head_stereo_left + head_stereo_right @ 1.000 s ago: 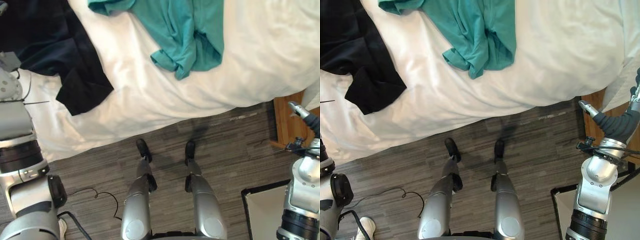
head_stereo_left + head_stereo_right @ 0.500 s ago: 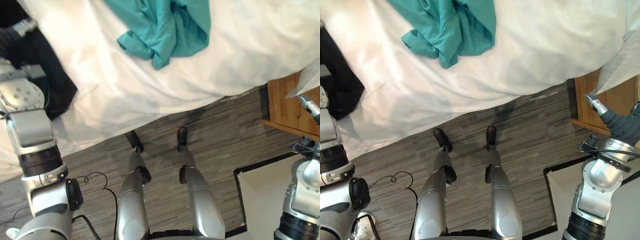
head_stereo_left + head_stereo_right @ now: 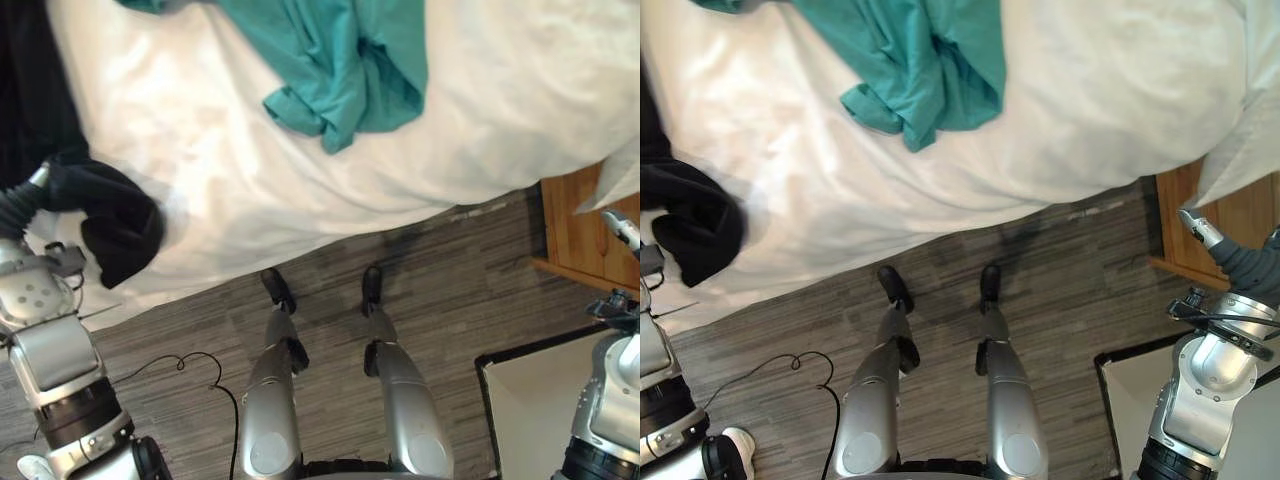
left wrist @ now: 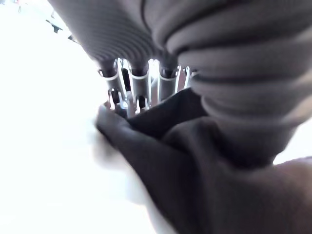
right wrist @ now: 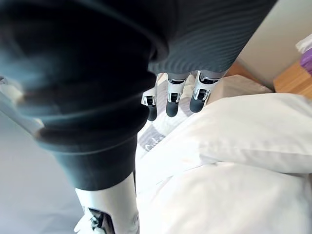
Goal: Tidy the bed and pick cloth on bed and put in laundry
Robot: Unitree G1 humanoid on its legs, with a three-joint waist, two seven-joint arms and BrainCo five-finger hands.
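1. Grey striped flooring (image 3: 470, 290) is seen below the edge of a white bed (image 3: 520, 110).
2. The left robot hand (image 4: 139, 85) is held at the bed's left edge, its fingers curled into a bunched fold of the black cloth (image 3: 115, 225), which is gripped by them.
3. The rest of the black cloth is draped on the white sheet at that left edge.
4. The right robot hand (image 5: 170, 95) is held off the bed on the right, its fingers loosely straightened and nothing held; a white pillow (image 5: 253, 131) is seen past them.
5. The teal cloth (image 3: 350, 70) is left crumpled on the bed, well apart from both hands.
6. A wooden nightstand (image 3: 570, 235) is seen just beside the bed's right corner.
7. A black-rimmed bin (image 3: 528, 348) is placed on the floor near the right arm; its inside is shown as a pale surface.
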